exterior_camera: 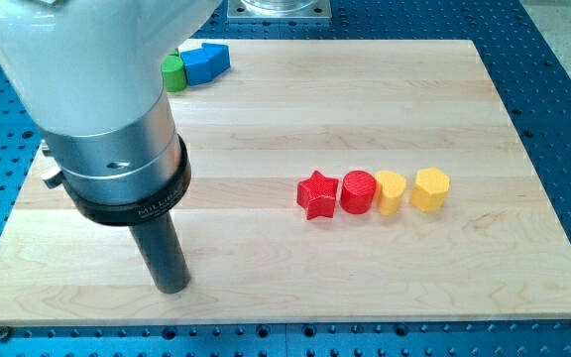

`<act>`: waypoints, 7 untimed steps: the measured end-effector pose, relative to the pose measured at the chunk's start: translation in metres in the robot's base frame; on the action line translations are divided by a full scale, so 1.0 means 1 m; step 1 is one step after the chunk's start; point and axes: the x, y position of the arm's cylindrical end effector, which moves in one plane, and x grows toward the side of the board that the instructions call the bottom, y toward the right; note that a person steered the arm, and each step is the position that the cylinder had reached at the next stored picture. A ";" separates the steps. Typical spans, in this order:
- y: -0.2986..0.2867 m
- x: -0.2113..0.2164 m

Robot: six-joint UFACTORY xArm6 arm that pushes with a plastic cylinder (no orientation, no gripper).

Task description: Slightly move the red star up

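Right of centre on the counter: the red star [316, 195] sits at the left end of a short row of four blocks, about level with the middle of the wooden counter [365, 99].
Red star's neighbours: at its 3 o'clock a red cylinder [358, 192] touches it or stands just beside it; I cannot tell which. Beyond that come a yellow heart-shaped block [391, 192] and a yellow hexagonal block [430, 189], all close together in one line.
Red star's free sides: bare wood lies at its 12 o'clock, 6 o'clock and 9 o'clock.
Task progress: judged from the layout, nothing is done yet. The star lines up with the row, and nothing is in contact with it.
What is left: my tip must get to the star's 6 o'clock side and nudge it a short way toward 12 o'clock, without dragging the red cylinder along.
Tip: my tip [172, 288] rests on the counter near the view's bottom, well apart from the star, at roughly the star's 8 o'clock.
Arm pose: the rod stands close to upright, leaning slightly, under a grey collar and a large white housing that fills the view's upper left.
Hand: none is fitted; the arm ends in the bare rod, so there is nothing to spread or pinch.
Far blocks: at the counter's 11 o'clock corner, a green block [173, 71] and a blue block [204, 61] sit together, partly hidden by the arm, well away from the work.
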 end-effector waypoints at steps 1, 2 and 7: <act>0.000 0.000; -0.013 -0.012; -0.119 -0.207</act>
